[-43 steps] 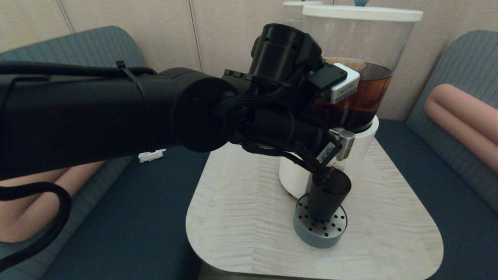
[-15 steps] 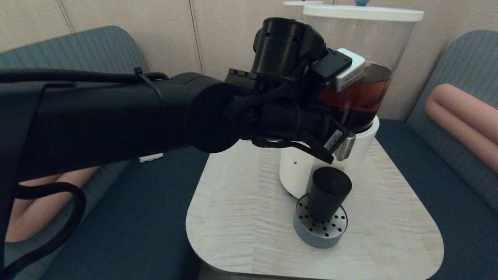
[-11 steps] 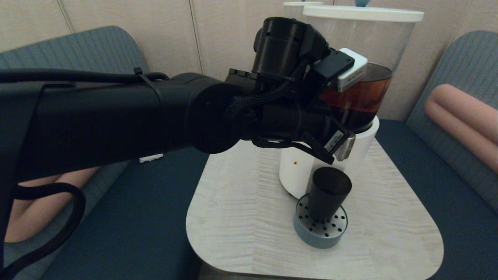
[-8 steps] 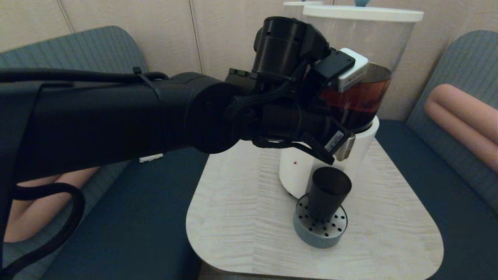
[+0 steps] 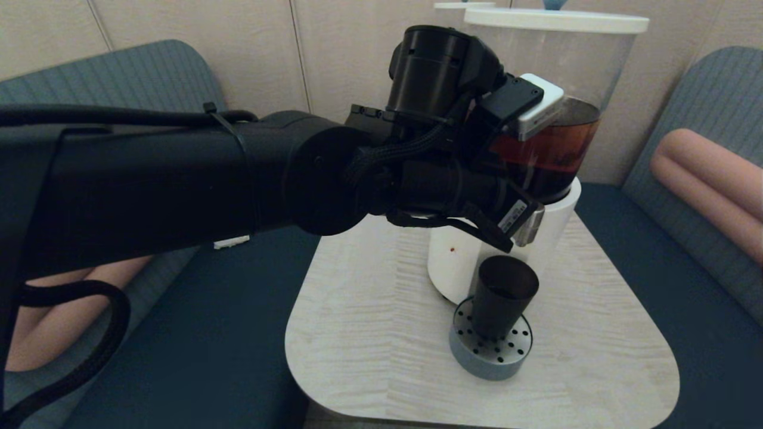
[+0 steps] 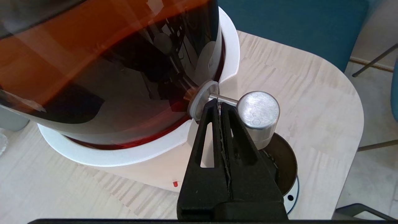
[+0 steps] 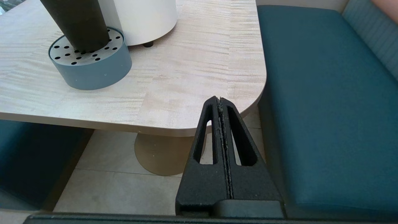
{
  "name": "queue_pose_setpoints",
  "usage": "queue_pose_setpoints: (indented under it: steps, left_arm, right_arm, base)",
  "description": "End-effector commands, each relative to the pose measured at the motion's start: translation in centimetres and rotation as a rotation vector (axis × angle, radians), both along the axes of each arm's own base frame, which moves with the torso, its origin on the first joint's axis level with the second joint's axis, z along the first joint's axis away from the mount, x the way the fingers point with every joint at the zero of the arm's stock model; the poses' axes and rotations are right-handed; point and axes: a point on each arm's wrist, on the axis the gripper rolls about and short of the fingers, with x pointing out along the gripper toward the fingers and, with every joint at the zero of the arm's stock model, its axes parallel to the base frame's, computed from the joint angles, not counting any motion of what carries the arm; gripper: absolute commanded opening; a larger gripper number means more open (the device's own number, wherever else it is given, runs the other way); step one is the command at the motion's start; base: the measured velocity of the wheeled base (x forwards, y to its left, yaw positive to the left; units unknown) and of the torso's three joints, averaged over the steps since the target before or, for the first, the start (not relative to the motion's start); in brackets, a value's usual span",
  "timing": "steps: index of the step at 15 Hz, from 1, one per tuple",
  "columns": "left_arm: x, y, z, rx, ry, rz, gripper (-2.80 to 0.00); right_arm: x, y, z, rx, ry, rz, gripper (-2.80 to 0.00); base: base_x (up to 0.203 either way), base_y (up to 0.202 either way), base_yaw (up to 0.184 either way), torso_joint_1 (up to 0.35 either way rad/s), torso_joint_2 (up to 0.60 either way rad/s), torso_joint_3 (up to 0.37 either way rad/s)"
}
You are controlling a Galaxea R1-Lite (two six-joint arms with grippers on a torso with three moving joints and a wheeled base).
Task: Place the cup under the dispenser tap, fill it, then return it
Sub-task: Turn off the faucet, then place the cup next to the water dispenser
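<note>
The dark tapered cup (image 5: 503,295) stands upright on a round grey perforated drip tray (image 5: 489,354), directly beneath the steel dispenser tap (image 5: 530,223). The tap sticks out of the big clear tank of brown liquid (image 5: 551,143) on its white base (image 5: 453,262). My left gripper (image 6: 219,104) is shut with nothing between its fingers; its tips rest against the tap's thin stem, between the tank wall and the tap's round steel cap (image 6: 258,110). The cup's mouth (image 6: 283,165) shows just below that cap. My right gripper (image 7: 220,99) is shut and hangs low, off the table's near right corner.
The pale wood table (image 5: 369,333) has rounded corners, with dark blue seats (image 5: 197,345) on either side and pink bolsters (image 5: 709,179). A second dispenser's lid (image 5: 464,5) peeks from behind the tank. My left arm (image 5: 179,173) hides much of the table's far left.
About three seconds ago my left gripper was down at the cup's rim; it has since risen to the tap. Over the last second it has barely shifted, and the cup has stayed put.
</note>
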Motion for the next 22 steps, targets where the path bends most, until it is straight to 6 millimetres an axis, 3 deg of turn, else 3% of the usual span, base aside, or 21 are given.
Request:
queue_pose_setpoints:
  steps: [1, 6, 11, 15, 18, 20, 22]
  left_arm:
    - [-0.2, 0.3, 0.2, 0.006, 0.003, 0.012, -2.80]
    - [-2.0, 3.0, 1.0, 0.033, 0.011, 0.100, -2.80]
    - [-4.4, 8.7, 2.2, 0.102, 0.024, 0.385, -2.80]
    - [-7.6, 15.6, 6.8, -0.057, -0.035, 0.544, -2.80]
    - [-11.4, 22.8, 10.3, -0.191, -0.138, 0.696, -2.80]
    - [-14.9, 26.9, 11.3, -0.261, -0.199, 0.751, -2.80]
    - [-18.3, 29.0, 11.2, -0.369, -0.143, 0.620, -2.80]
  right_arm:
    - [0.0, 0.0, 0.0, 0.001, 0.002, 0.000, -2.80]
    - [0.0, 0.0, 0.0, 0.001, 0.002, 0.000, -2.80]
    - [0.0, 0.0, 0.0, 0.001, 0.002, 0.000, -2.80]
    - [0.0, 0.0, 0.0, 0.001, 0.002, 0.000, -2.80]
    - [0.0, 0.0, 0.0, 0.001, 0.002, 0.000, -2.80]
    - [0.0, 0.0, 0.0, 0.001, 0.002, 0.000, -2.80]
    - [0.0, 0.0, 0.0, 0.001, 0.002, 0.000, -2.80]
  base:
    - [0.000, 0.000, 0.000, 0.000, 0.00, 0.000]
    - [0.000, 0.000, 0.000, 0.000, 0.00, 0.000]
    - [0.000, 0.000, 0.000, 0.000, 0.00, 0.000]
    - [0.000, 0.000, 0.000, 0.000, 0.00, 0.000]
    - [0.000, 0.000, 0.000, 0.000, 0.00, 0.000]
    - [0.000, 0.000, 0.000, 0.000, 0.00, 0.000]
    - [0.000, 0.000, 0.000, 0.000, 0.00, 0.000]
